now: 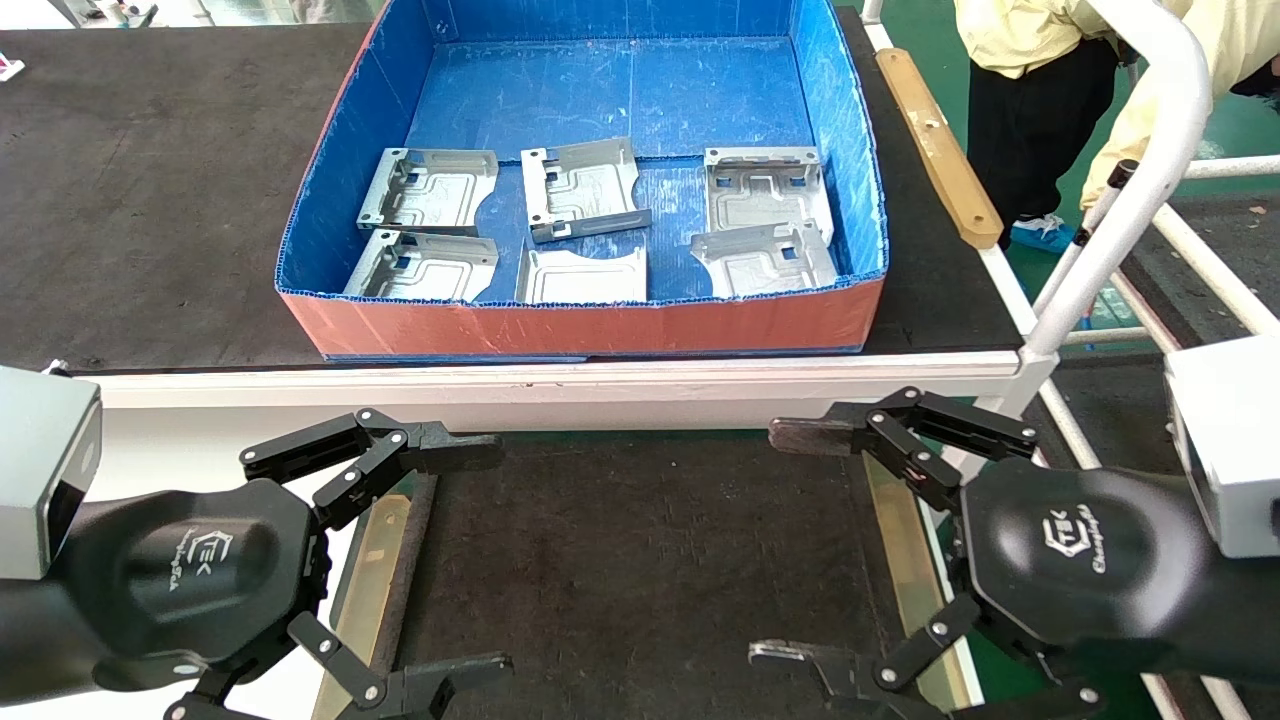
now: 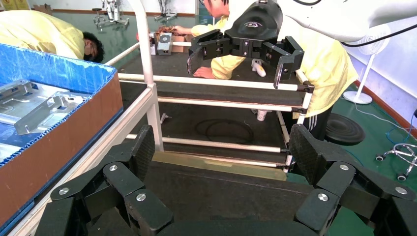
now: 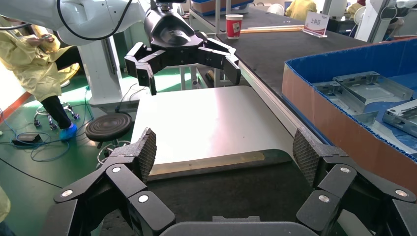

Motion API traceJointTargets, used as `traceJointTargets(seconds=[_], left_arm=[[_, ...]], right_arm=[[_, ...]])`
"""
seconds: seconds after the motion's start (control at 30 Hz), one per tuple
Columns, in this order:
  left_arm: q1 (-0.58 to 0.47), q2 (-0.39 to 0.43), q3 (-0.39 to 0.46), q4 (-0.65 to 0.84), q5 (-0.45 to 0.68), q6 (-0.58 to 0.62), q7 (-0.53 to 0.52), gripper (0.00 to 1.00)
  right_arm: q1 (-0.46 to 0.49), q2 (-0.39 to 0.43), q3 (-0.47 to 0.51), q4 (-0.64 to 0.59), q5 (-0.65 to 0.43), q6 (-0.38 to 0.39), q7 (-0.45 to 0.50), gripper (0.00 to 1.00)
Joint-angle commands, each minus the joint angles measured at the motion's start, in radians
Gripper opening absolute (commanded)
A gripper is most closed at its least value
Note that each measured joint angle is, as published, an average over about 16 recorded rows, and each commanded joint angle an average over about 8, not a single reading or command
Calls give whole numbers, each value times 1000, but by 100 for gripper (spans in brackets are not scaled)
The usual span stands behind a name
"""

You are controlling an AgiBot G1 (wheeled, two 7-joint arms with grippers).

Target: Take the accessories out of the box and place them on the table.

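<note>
Writing: each tool housing carries a white logo and a line of script in the head view; the lettering is too small to read with certainty. A white sign with red characters stands on the far bench in the right wrist view; its text is not legible.

Hidden or cut off: the box (image 1: 600,325), blue inside and orange-red outside, sits on the black matted bench (image 1: 150,200) beyond the table (image 1: 640,560). Its near wall covers the lower edges of the three front accessories. The far corners of the box are cut by the frame edge. In both wrist views only part of the box and some plates show.

Accessories: six lie flat on the box floor in two rows of three. Back row: back-left plate (image 1: 430,190), back-middle plate (image 1: 583,187), back-right plate (image 1: 765,185). Front row: front-left plate (image 1: 422,267), front-middle plate (image 1: 582,275), front-right plate (image 1: 765,262). The right-hand pair overlap or touch; which cannot be told.

Left tool (image 1: 480,560): hovers above the left side of the table, near the brass-coloured strip (image 1: 375,560). Fingers spread wide; nothing held, nothing touched.

Right tool (image 1: 785,545): hovers above the right side of the table. Fingers spread wide; empty.

The table carries no plates.
</note>
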Motion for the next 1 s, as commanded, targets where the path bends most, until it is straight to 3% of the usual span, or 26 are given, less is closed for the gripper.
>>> traceJointTargets(seconds=[0.03, 0.73, 1.0], left_arm=[[0, 0, 0, 0, 0, 0, 0, 100], [-2, 2, 0, 7, 5, -9, 1, 100], [-48, 44, 14, 39, 62, -100, -15, 100]], right_arm=[[0, 0, 0, 0, 0, 0, 0, 100], [0, 0, 0, 0, 0, 0, 0, 100], [0, 0, 0, -1, 0, 0, 0, 100]])
